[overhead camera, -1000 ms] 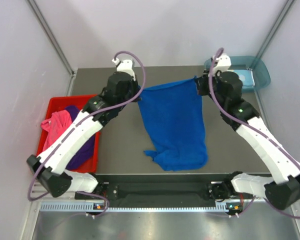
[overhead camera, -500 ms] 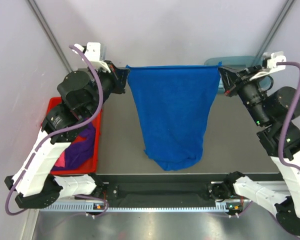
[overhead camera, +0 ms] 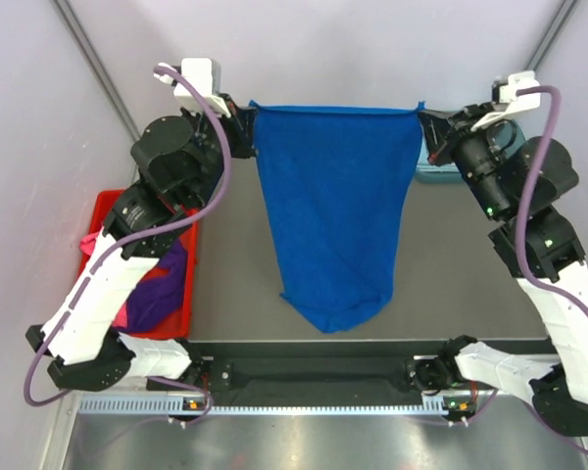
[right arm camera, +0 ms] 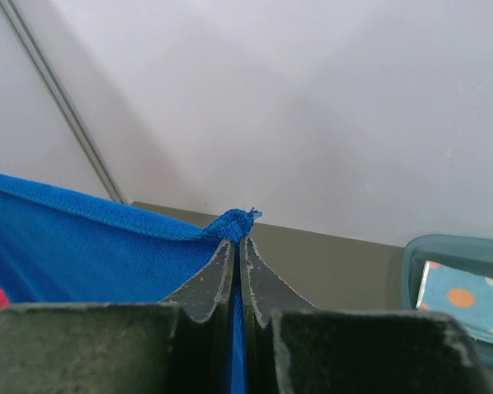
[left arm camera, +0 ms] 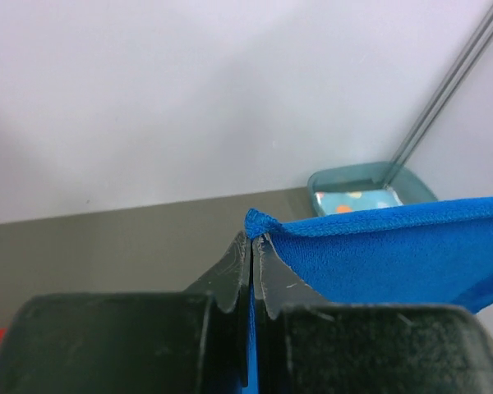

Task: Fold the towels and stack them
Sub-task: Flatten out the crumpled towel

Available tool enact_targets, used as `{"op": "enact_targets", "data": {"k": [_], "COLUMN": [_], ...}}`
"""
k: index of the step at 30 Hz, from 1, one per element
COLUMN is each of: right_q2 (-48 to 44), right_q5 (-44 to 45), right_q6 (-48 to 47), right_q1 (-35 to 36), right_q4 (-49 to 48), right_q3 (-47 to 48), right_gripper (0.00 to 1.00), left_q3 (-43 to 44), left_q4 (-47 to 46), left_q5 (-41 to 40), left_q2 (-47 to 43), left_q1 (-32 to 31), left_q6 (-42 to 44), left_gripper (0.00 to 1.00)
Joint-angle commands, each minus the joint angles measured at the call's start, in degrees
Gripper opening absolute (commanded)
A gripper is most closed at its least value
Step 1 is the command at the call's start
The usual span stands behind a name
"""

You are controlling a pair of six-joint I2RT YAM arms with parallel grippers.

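Note:
A blue towel [overhead camera: 335, 211] hangs in the air, stretched flat by its top edge between my two grippers, its lower end near the table's front edge. My left gripper [overhead camera: 249, 125] is shut on the towel's top left corner [left arm camera: 261, 222]. My right gripper [overhead camera: 423, 127] is shut on the top right corner [right arm camera: 237, 222]. More towels, pink [overhead camera: 90, 245] and purple [overhead camera: 157, 289], lie in the red bin [overhead camera: 106, 204] at the left.
A teal tray [overhead camera: 441, 173] holding a spotted light-blue cloth [right arm camera: 468, 300] stands at the table's back right, behind my right arm; it also shows in the left wrist view [left arm camera: 366, 187]. White walls enclose the grey table [overhead camera: 451, 274].
Both grippers have risen and moved apart with the blue towel, lifting it off the table. It now hangs stretched taut.

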State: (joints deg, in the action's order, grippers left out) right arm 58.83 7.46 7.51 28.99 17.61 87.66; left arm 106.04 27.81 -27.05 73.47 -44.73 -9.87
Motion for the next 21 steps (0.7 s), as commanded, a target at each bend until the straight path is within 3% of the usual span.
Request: {"op": "enact_targets", "data": {"k": [1,9,21], "right_q2": [-1.52,-3.54,-2.58], "right_q5": [-0.43,-3.94,-4.13], "right_q6": [-0.48,1.10,0.84], "right_q1": [0.01,-0.08,-0.08], "right_q4": [-2.75,-2.58,-3.01], "right_q3": [5.24,7.61,10.16], "right_gripper": [0.00,0.00,0.00], "left_q3": [5.57,7.43,6.02], "left_q4": [-4.70,-4.17,-8.12], "left_q5": [1.20,6.65,3.23], "left_q2": [-0.61,-3.07,-3.42], "left_q1": [0.35,0.26,0.34], "left_q6": [2.05,1.96,4.33], "left_gripper": [0.00,0.00,0.00]}}
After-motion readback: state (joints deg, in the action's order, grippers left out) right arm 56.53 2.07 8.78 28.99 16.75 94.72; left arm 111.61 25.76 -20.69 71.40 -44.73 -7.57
